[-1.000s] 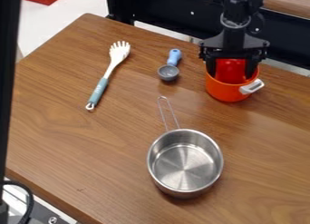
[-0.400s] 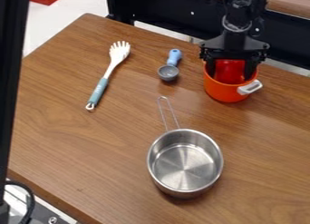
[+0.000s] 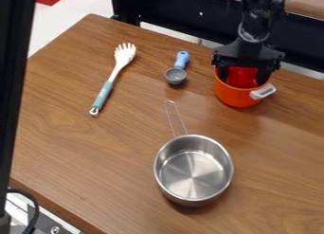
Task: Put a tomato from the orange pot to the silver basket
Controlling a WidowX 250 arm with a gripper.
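At the upper right, the black gripper (image 3: 242,77) points down into the orange pot (image 3: 235,96), its two fingers apart inside the rim. Between them shows a red thing (image 3: 241,76), which looks like the tomato; whether the fingers touch it I cannot tell. The pot's white handle sticks out to the lower right. A silver metal pan (image 3: 193,170) with a thin wire handle stands at the lower centre of the table, its inside bare.
A white and teal slotted spoon (image 3: 112,81) lies at the upper left of the wooden table (image 3: 76,148). A grey scoop with a blue handle (image 3: 177,73) lies between it and the pot. A dark post (image 3: 14,86) runs down the left edge.
The arm above the gripper has shifted slightly to the right and tilted. The orange pot stayed in the same place. The gripper's fingers remain in the pot.
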